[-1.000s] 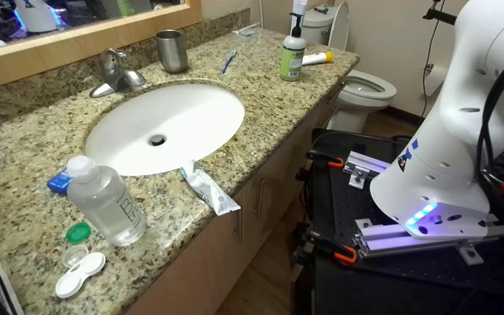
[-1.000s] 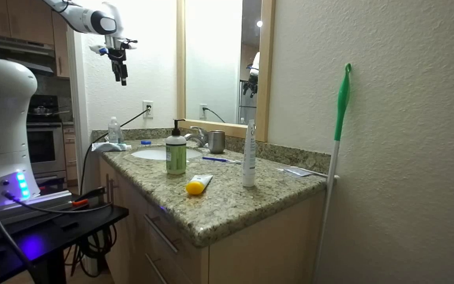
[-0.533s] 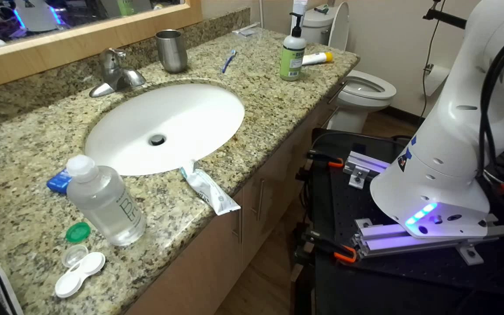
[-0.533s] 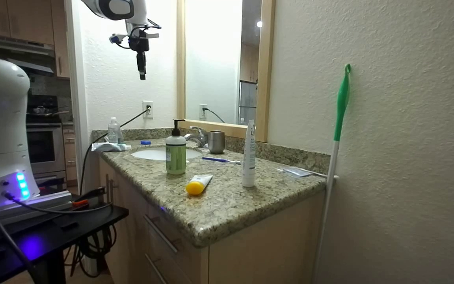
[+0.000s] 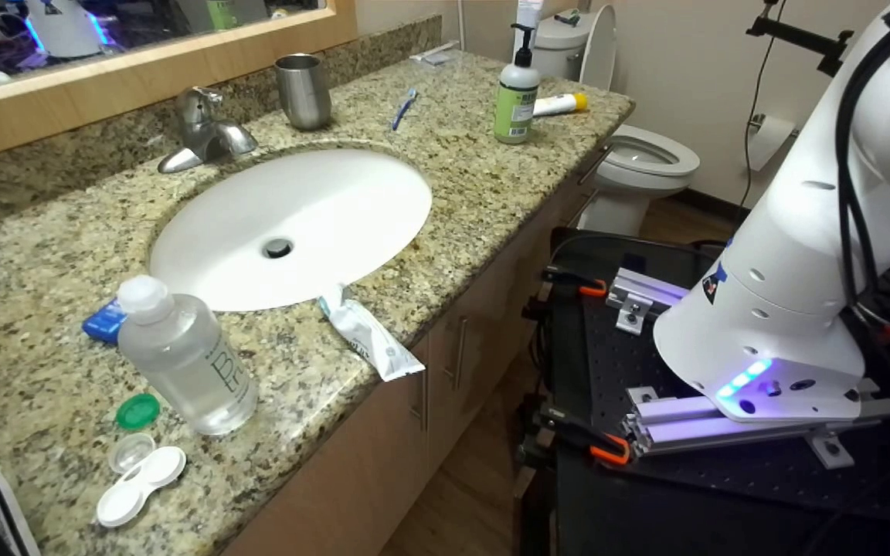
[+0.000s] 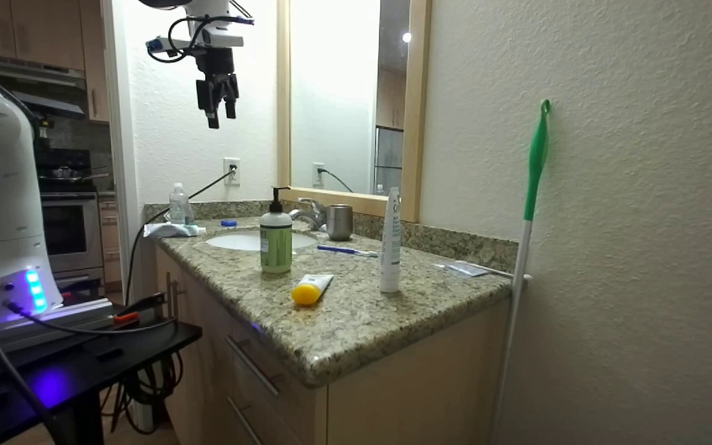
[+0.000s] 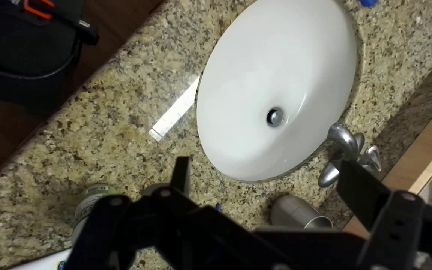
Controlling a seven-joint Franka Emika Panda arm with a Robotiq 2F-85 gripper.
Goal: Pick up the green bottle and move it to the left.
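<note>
The green bottle, with a black pump top and a light label, stands upright on the granite counter in both exterior views. In the wrist view its lower part shows at the lower left; my gripper's linkage hides the rest. My gripper is open and empty, pointing down, high above the counter. It is well above the bottle and apart from it. In the wrist view the gripper has its fingers wide apart, over the sink's edge and the metal cup.
A metal cup and faucet stand behind the sink. A yellow-capped tube lies near the green bottle, and a white tube stands nearby. A toothbrush lies behind. A clear bottle stands at the counter's far end.
In an exterior view the gripper has moved right, closer to the camera, and turned so both separated fingers show. The arm has swung with it. The green bottle has not moved.
</note>
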